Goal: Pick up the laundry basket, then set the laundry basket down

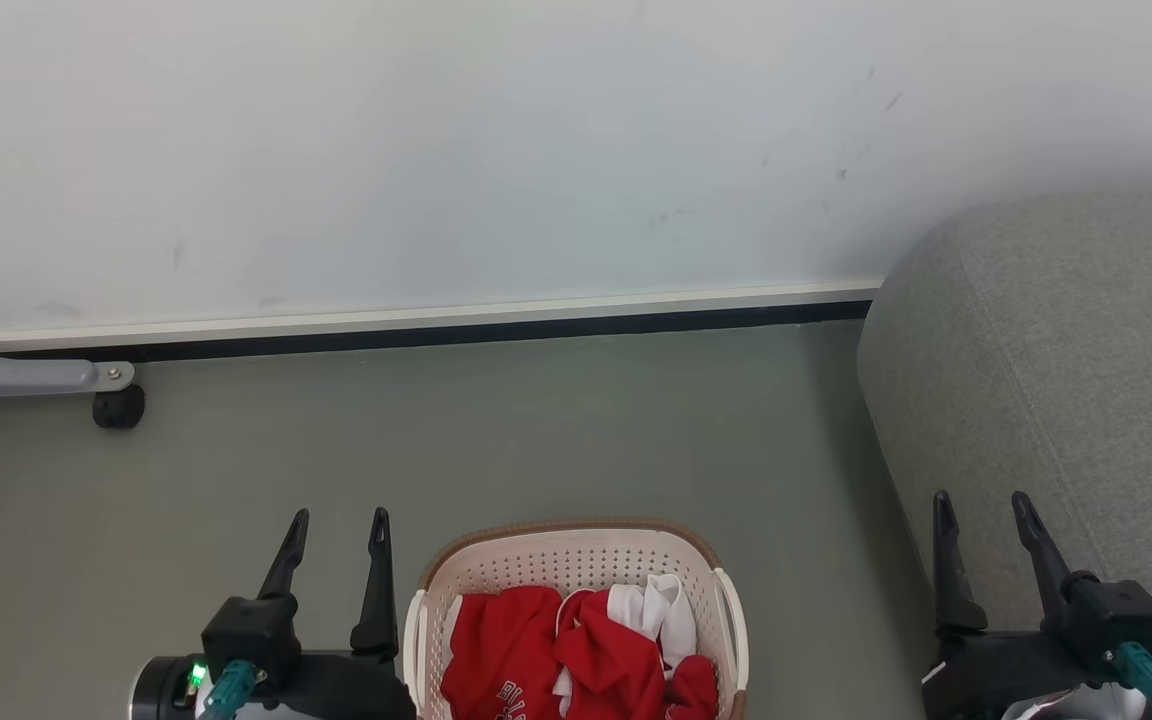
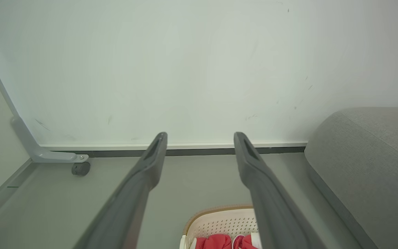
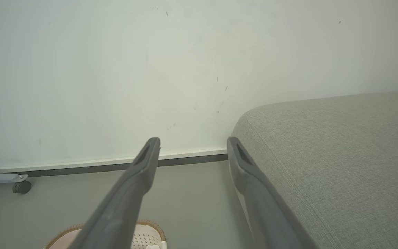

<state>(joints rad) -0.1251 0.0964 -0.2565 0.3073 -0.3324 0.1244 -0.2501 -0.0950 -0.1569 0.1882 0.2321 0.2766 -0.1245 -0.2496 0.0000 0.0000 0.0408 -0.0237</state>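
Perforated cream laundry basket (image 1: 576,565) — rounded, brown-rimmed

My head camera looks forward and down from high up. It takes in the floor (image 1: 576,430) ahead of my left pincer (image 1: 340,512) and right pincer (image 1: 981,496), the wall (image 1: 536,150) beyond their tips, and the laundry basket (image 1: 576,565) between them, cut off by the bottom edge. Each wrist camera sits low behind its own pincer, looking along the fingers towards that wall. The right one is close to the sofa (image 3: 340,155) (just right of its fingers). All three views share the wall, the skirting (image 1: 436,325), the caster (image 1: 118,407) far to the left, and the basket's far rim.
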